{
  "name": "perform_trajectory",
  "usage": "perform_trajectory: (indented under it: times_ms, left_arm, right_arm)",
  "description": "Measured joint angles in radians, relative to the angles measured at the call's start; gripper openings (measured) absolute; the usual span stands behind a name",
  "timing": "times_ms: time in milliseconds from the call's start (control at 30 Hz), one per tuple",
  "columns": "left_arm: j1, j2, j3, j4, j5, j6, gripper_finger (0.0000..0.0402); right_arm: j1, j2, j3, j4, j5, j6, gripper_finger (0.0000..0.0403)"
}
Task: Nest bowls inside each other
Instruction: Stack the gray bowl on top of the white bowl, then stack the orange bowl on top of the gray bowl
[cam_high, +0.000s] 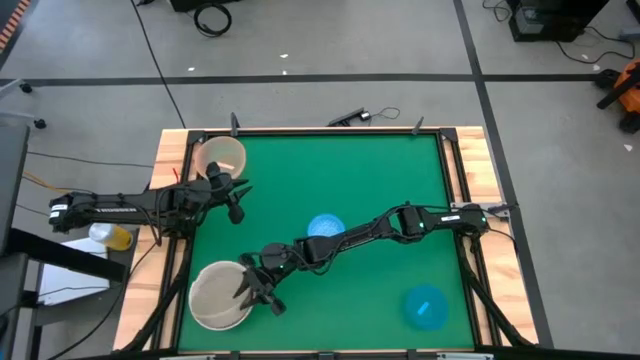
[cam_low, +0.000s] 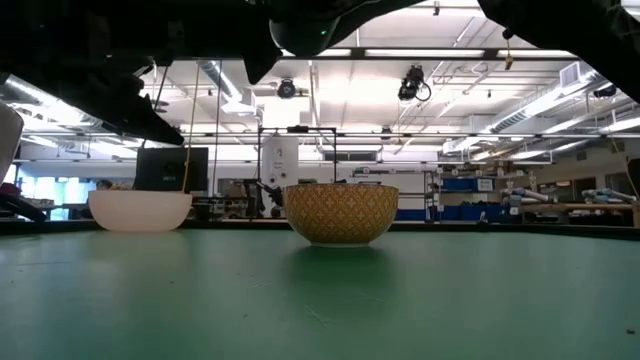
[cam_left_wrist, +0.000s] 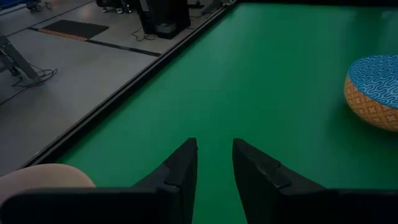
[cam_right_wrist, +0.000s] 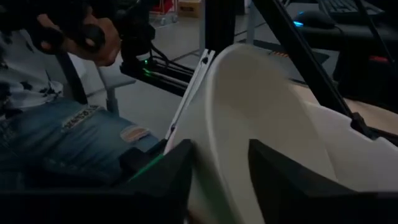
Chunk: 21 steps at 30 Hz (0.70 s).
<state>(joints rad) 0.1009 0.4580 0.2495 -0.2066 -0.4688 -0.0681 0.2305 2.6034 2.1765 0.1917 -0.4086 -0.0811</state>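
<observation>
Near the table's left front corner, a cream-beige bowl (cam_high: 218, 297) sits inside the large white bowl (cam_high: 196, 312). My right gripper (cam_high: 258, 288) is open at their right rim, one finger on each side of the wall (cam_right_wrist: 217, 130). A tan-peach bowl (cam_high: 220, 158) rests on its base at the far left. My left gripper (cam_high: 238, 200) hangs open just in front of it, with nothing between its fingers (cam_left_wrist: 214, 165). A blue-patterned bowl (cam_high: 325, 226) stands mid-table, partly under my right arm. A solid blue bowl (cam_high: 426, 306) stands near the front right. My right gripper's fingers (cam_right_wrist: 177, 171) come nearly level from the table's right and straddle the bowl's rim (cam_right_wrist: 211, 93). Whether either finger touches the wall I cannot tell. The bowl rests in the white one.
Black rails (cam_high: 176, 150) frame the green mat. A person (cam_right_wrist: 68, 143) in jeans sits just beyond the table's left front corner. The mat's far right part (cam_high: 400, 170) lies bare.
</observation>
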Motion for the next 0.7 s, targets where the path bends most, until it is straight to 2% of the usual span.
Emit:
perform_trajectory:
  times_ms: [100, 200, 300, 367, 533, 633, 700]
  left_arm:
    - [0.000, 0.000, 0.000, 0.000, 0.000, 0.000, 0.0103]
    - [0.000, 0.000, 0.000, -0.006, 0.000, -0.010, 0.0103]
    - [0.000, 0.000, 0.000, -0.036, 0.000, -0.022, 0.0103]
    - [0.000, 0.000, 0.000, -0.069, -0.001, -0.040, 0.0103]
    - [0.014, 0.000, 0.000, -0.148, -0.011, -0.142, 0.0103]
    - [0.054, 0.002, 0.000, -0.184, -0.012, -0.202, 0.0103]
    - [0.095, 0.013, 0.000, -0.204, -0.015, -0.233, 0.0103]
  right_arm:
    - [0.001, 0.000, 0.000, 0.001, -0.002, -0.013, 0.0195]
    - [0.004, -0.004, 0.000, -0.006, 0.008, -0.026, 0.0197]
    - [0.008, -0.024, 0.000, -0.041, 0.092, -0.040, 0.0191]
    - [0.013, -0.051, 0.000, -0.092, 0.230, -0.059, 0.0187]
    - [0.026, -0.130, 0.000, -0.256, 0.682, -0.040, 0.0178]
    - [0.019, -0.171, 0.000, -0.359, 0.829, -0.003, 0.0177]
    - [0.006, -0.196, 0.000, -0.423, 0.863, 0.015, 0.0177]
